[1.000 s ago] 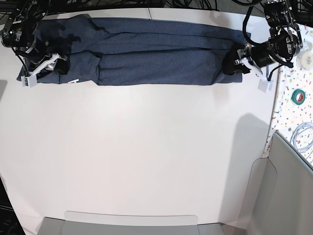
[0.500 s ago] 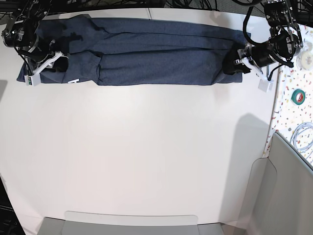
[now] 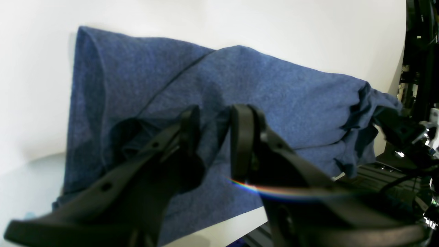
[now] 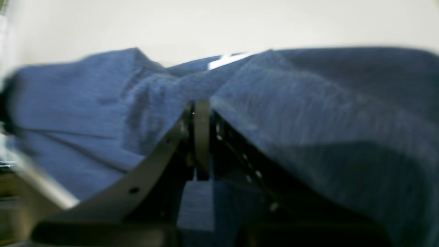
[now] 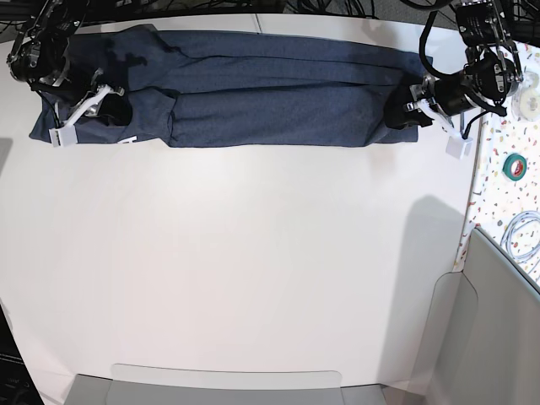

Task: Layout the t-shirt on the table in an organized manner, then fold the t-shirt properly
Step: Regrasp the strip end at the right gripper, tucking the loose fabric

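Note:
The navy t-shirt lies as a long narrow folded band along the far edge of the off-white table, plain side up. At the band's right end, my left gripper has a bunch of cloth between its fingers; in the left wrist view the left gripper stands partly closed on a fold of the t-shirt. At the band's left end, my right gripper sits on the shirt. Seen from the right wrist, the right gripper is shut, with the t-shirt draped over one finger.
A speckled surface on the right carries a green tape roll and a coiled cable. A grey panel stands at the near right corner. A small white label pokes out from the shirt's near edge.
My right gripper has closed on the left end of the shirt and shifted slightly right and toward the far edge. The left arm has stayed in place.

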`<state>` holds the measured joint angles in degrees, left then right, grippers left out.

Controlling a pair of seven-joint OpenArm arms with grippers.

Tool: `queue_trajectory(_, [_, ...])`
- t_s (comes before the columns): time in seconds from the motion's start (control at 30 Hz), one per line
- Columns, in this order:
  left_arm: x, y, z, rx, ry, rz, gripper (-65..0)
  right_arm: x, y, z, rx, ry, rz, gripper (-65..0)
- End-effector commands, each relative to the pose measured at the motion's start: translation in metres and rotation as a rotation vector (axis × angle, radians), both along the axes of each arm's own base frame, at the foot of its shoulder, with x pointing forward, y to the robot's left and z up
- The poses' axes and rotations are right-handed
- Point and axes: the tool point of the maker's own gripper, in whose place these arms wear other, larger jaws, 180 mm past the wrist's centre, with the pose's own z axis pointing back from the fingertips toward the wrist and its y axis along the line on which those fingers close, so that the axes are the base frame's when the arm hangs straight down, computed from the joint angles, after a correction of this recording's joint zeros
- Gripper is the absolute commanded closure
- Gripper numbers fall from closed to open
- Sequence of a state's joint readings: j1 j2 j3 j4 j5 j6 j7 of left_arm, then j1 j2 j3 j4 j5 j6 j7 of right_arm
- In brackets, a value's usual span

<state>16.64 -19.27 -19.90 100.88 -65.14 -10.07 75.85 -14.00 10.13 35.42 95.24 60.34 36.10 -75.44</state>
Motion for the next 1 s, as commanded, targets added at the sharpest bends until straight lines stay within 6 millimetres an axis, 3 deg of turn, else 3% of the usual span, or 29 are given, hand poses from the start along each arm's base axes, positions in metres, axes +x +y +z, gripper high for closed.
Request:
queue_trajectory(0.0, [0.005, 0.003, 0.010, 0.000, -0.035, 0.000, -13.9, 0.007, -0.006, 0.013, 0.015, -0.055, 0.008, 0.0])
queue_trajectory(0.23, [0.005, 0.003, 0.010, 0.000, -0.035, 0.000, -13.9, 0.006, -0.008, 0.016, 0.200, -0.060, -0.004, 0.0])
queue_trajectory(0.57, [0.005, 0.003, 0.010, 0.000, -0.035, 0.000, -13.9, 0.007, -0.004, 0.022, 0.333, -0.072, -0.002, 0.0])
queue_trajectory(0.97, [0.005, 0.003, 0.010, 0.000, -0.035, 0.000, -13.9, -0.008, -0.017, 0.020, 0.288, -0.032, 0.009, 0.0])
